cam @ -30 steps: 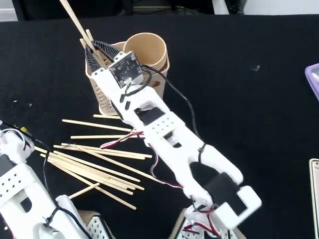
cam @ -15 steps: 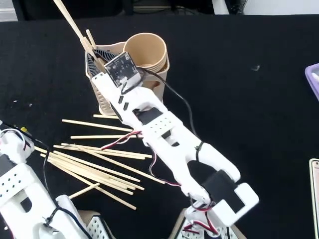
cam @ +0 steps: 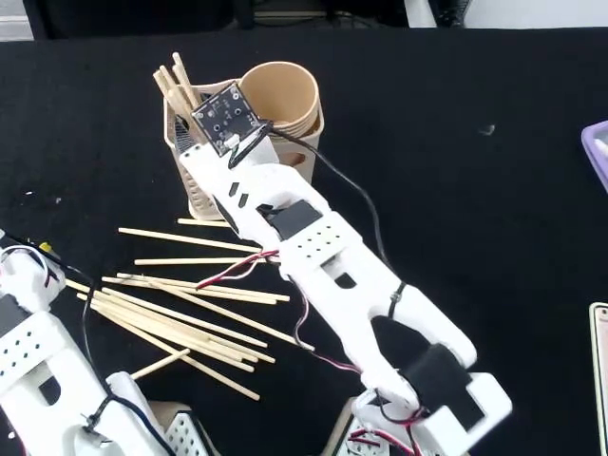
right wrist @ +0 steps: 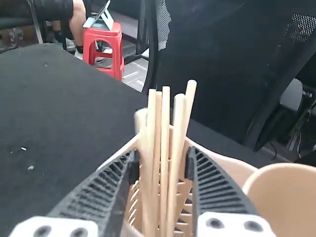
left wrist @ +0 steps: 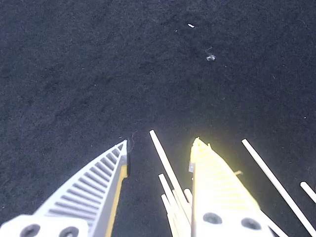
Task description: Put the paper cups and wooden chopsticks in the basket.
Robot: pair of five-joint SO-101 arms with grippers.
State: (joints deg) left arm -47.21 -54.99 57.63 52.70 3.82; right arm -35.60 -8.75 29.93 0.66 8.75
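One wooden chopstick is being released by the right gripper (right wrist: pixel 161 157) in the basket (cam: pixel 195 195) at eleven o'clock. The left gripper (left wrist: pixel 160 142) is spread open, empty.

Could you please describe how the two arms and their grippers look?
The right arm and left arm are white blocky links with red and black cables. The right gripper has black ribbed fingers; the left gripper has one white, one yellow.
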